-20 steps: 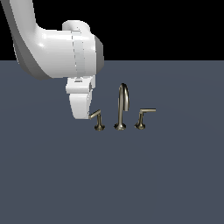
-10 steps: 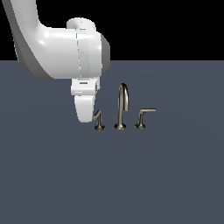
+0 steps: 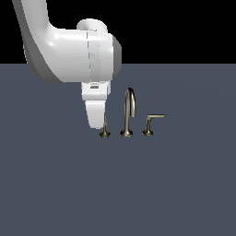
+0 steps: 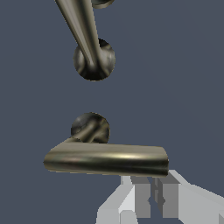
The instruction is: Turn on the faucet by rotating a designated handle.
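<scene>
**Gripper down at the left-hand lever of the faucet**

The faucet [image 3: 128, 115] stands on a flat grey-blue floor [image 3: 175, 184], its three parts in a row: a tall arched spout [image 3: 130, 108] in the middle and a low lever on each side. The handle to be turned [image 3: 105, 129] is the one on the exterior view's left; only its stem and flared foot show there, because the white arm [image 3: 73, 50] reaches down and its gripper [image 3: 97, 120] covers the bar. The other lever [image 3: 152, 122] stands well clear on the exterior view's right.

In the wrist view the handle's flat bar [image 4: 107, 159] lies across the picture just beside the pale fingers [image 4: 131, 203], with its round foot [image 4: 90, 128] behind it and the spout's base [image 4: 94, 60] beyond. Whether the fingers touch the bar, or how far apart they stand, I cannot tell.
</scene>
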`<state>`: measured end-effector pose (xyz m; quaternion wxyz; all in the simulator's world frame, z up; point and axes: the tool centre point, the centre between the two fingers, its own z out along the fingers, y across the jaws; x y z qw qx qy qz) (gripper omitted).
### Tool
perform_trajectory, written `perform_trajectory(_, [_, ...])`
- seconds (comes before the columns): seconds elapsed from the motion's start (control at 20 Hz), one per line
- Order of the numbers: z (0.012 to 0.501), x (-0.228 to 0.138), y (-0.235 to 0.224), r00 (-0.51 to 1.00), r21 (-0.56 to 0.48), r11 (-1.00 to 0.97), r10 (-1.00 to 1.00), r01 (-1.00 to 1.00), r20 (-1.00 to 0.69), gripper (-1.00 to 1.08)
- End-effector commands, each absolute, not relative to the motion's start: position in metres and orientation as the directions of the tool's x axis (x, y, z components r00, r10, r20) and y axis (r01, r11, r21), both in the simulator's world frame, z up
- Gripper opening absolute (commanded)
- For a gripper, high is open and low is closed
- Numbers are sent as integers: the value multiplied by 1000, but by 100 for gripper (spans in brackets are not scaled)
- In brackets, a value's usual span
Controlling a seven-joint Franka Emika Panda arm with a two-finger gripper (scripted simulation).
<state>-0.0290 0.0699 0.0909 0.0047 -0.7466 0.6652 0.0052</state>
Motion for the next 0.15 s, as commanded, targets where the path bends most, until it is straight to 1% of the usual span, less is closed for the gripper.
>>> perform_trajectory(0.0, [91,-21,23,59,0,-59,-998,-998,-1,-100])
perform_trajectory(0.1, [91,-20,16,56,0,-56,-998,-998,0,-100])
